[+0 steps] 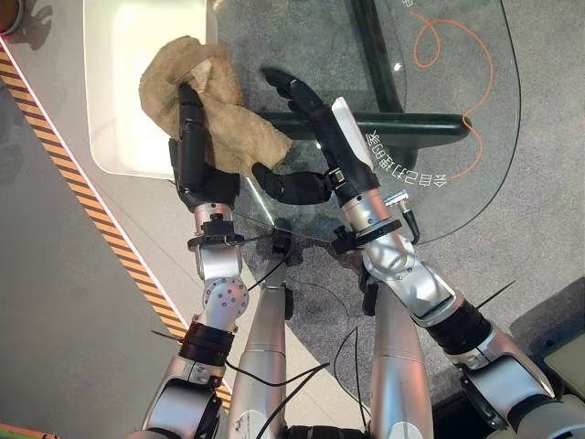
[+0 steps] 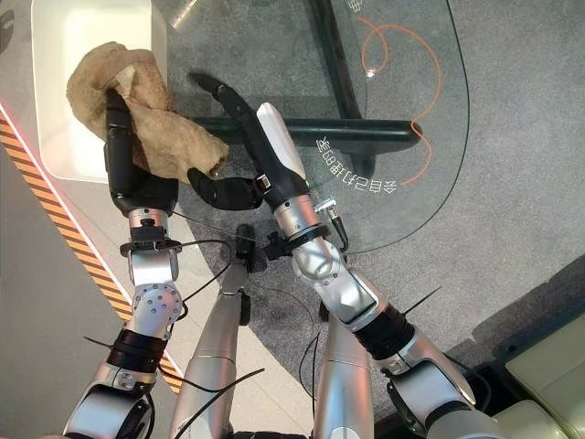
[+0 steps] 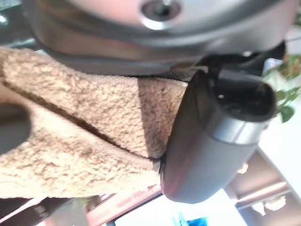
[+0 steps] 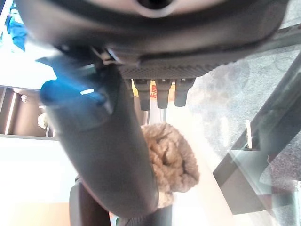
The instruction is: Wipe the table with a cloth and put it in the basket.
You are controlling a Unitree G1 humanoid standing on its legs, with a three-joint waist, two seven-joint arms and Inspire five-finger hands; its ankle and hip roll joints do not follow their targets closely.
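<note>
Glass is making the counter (image 1: 439, 110) see-through, so its dark frame and the grey carpet are showing under the round top. Beside its left edge the white basket (image 1: 119, 137) is standing on the floor, close enough to receive the cloth. The tan cloth (image 1: 219, 119) is hanging partly over the basket rim and partly over the counter edge, which suggests the wiping is finished and the dropping step is in progress. The left hand (image 1: 192, 155) is holding the cloth from below, its fingers (image 1: 189, 110) curled up into the fabric and clamped on it, so the cloth is not falling early. The right hand (image 1: 306, 137) is hovering over the glass just beside the cloth, its fingers (image 1: 283, 84) straight and apart, holding nothing, probably keeping clear of the basket.
</note>
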